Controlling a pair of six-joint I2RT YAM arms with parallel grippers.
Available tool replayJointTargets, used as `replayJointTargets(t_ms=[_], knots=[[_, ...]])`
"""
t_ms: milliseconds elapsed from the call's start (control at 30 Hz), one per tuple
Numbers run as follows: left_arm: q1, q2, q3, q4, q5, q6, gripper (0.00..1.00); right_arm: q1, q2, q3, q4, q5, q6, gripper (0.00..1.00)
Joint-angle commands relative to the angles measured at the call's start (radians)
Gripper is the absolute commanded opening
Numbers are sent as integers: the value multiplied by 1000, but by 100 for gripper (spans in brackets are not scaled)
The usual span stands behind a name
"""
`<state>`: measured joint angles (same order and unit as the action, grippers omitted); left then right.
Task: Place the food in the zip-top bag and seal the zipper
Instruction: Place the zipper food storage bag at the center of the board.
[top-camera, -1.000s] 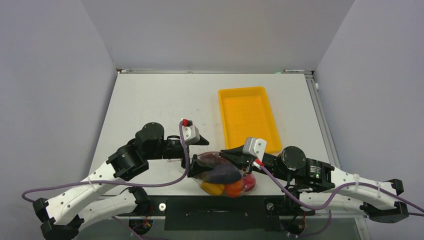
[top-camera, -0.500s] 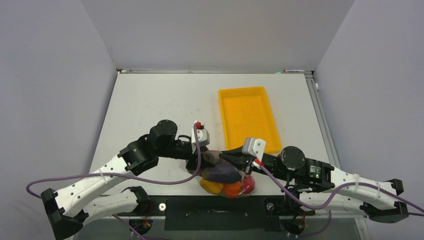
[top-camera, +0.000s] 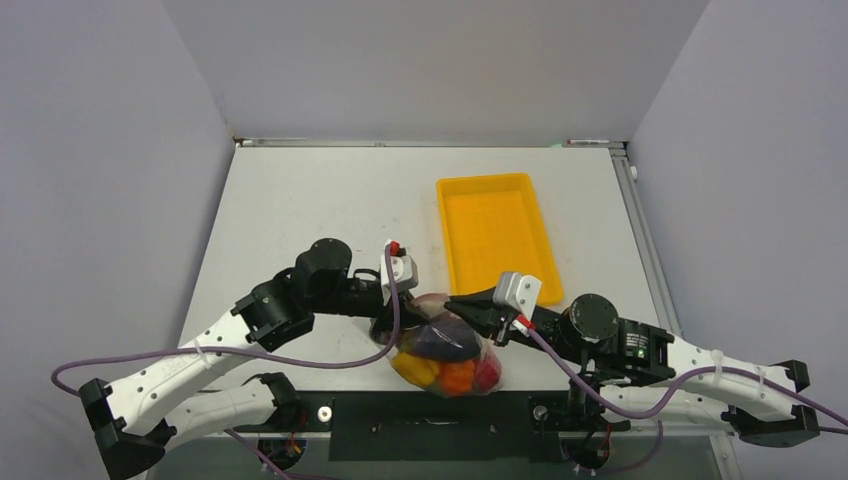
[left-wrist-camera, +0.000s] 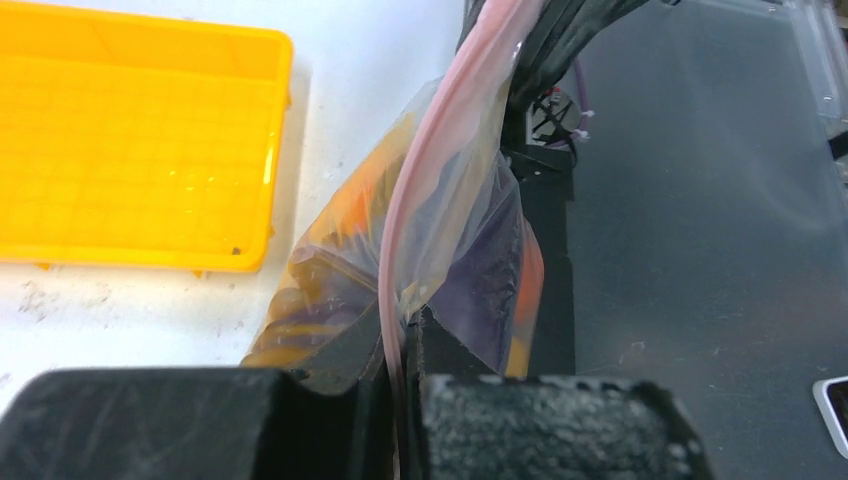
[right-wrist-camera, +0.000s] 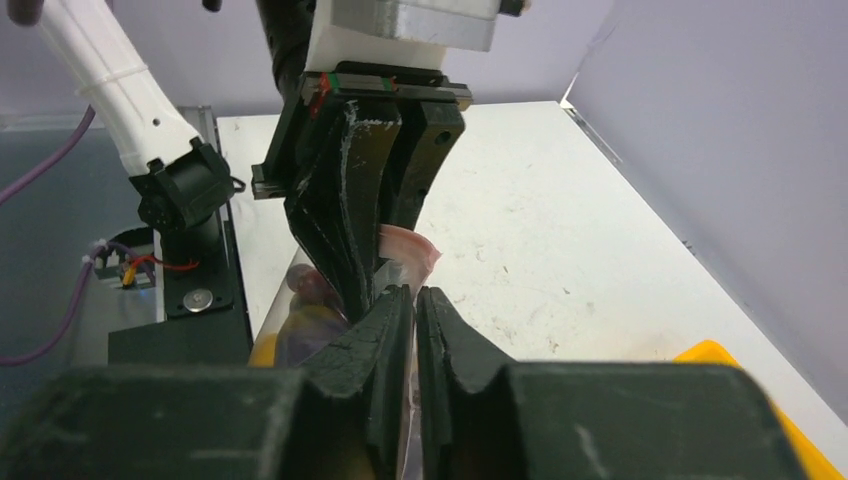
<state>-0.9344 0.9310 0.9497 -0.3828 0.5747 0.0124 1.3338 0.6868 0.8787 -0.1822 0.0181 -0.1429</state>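
The zip-top bag hangs over the table's near edge between my two grippers, holding the food: a dark purple eggplant, a yellow pepper, an orange piece and a red tomato. My left gripper is shut on the pink zipper, which runs away from its jaws toward the right gripper. My right gripper faces it from the other end. Its jaws stand a sliver apart with the bag's top edge pinched between them, and a pink fold of the zipper shows just beyond.
The yellow tray stands behind the bag at centre right with nothing in it; it also shows in the left wrist view. The black base rail runs along the near table edge right under the bag.
My left gripper came in from the left and shut on the bag's zipper. The bag shifted a little left, and the right gripper's jaws have eased very slightly.
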Motion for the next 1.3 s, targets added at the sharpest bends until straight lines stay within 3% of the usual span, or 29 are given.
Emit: replayJointTargets(t_ms=[0, 200, 333, 567, 900, 1267], knots=[[3, -27, 53, -38, -92, 16, 0, -7, -49, 29, 122, 103, 5, 14], [5, -58, 87, -62, -179, 38, 0, -7, -65, 44, 79, 214, 2, 51], [7, -62, 117, -95, -279, 57, 0, -7, -90, 35, 79, 309, 0, 63], [55, -33, 188, -161, -390, 101, 0, -8, -112, 14, 70, 410, 5, 68], [215, 39, 242, -166, -563, 155, 0, -8, -127, -42, 96, 516, 17, 75], [265, 204, 315, -65, -957, 375, 0, -8, -155, -77, 101, 611, 8, 92]])
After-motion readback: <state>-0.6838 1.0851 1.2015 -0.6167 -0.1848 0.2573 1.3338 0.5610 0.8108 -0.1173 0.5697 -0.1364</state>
